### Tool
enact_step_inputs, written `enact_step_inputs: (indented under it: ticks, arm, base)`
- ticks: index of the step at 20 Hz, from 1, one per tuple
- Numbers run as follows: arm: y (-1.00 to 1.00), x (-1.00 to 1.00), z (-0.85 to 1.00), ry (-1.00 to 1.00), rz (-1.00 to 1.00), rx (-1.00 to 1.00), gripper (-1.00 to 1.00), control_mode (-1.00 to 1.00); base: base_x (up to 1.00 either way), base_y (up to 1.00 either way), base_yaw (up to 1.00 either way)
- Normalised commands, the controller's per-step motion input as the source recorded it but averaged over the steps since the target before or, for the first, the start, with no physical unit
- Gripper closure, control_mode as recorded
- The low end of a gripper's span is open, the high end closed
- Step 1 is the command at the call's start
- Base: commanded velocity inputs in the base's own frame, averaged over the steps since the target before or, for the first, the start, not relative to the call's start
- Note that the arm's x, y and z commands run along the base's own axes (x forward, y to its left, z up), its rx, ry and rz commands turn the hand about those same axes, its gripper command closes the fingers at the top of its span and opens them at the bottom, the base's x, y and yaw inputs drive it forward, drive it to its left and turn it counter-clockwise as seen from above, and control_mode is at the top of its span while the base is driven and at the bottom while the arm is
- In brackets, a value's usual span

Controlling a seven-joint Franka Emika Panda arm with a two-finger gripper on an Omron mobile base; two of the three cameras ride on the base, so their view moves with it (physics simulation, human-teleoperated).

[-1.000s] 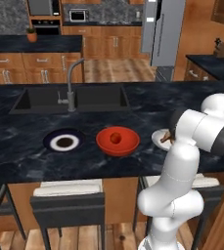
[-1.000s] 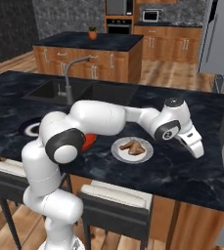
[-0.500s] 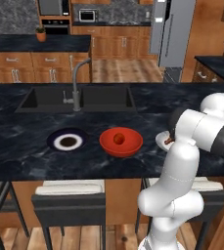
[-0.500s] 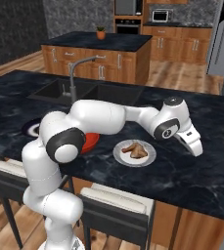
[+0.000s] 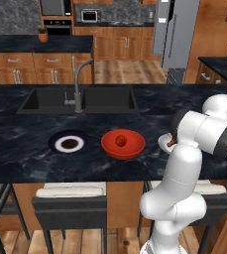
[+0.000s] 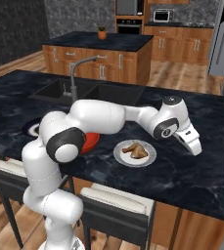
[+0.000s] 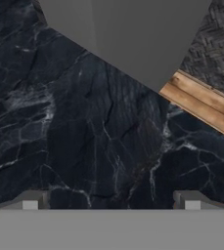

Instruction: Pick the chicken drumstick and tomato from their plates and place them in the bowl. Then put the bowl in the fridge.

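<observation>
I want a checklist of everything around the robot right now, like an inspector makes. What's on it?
Surface: dark marble counter with a sink and tap.
Job's things: tomato sits in the red bowl; drumstick lies on the white plate; navy-rimmed plate has nothing on it; fridge stands across the room.
Clutter: potted plant on the back counter.
Claw: claw hangs over bare counter right of the white plate, holding nothing; its tips stand apart.
Cables: nothing seen.
Surroundings: wood cabinets, wall oven, stools below the counter.
</observation>
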Motion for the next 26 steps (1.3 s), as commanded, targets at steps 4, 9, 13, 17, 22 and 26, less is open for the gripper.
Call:
enact_step_inputs:
  ticks: [4,9,13,17,22,26]
  arm:
    - [0.0,0.0,0.0,0.0,0.0,0.0,-1.0,1.0]
    - [0.0,0.0,0.0,0.0,0.0,0.0,-1.0,-1.0]
    - [0.0,0.0,0.0,0.0,0.0,0.0,-1.0,-1.0]
    - [0.0,0.0,0.0,0.0,0.0,0.0,-1.0,-1.0]
    - [0.02,-0.07,0.0,-0.03,0.0,0.01,-1.0,-1.0]
    - [0.25,-0.18,0.0,0.01,0.0,0.08,-1.0,-1.0]
  base:
    - [0.0,0.0,0.0]
    - [0.0,0.0,0.0]
    - [0.0,0.0,0.0]
    - [0.0,0.0,0.0]
    - [0.0,0.0,0.0]
    - [0.0,0.0,0.0]
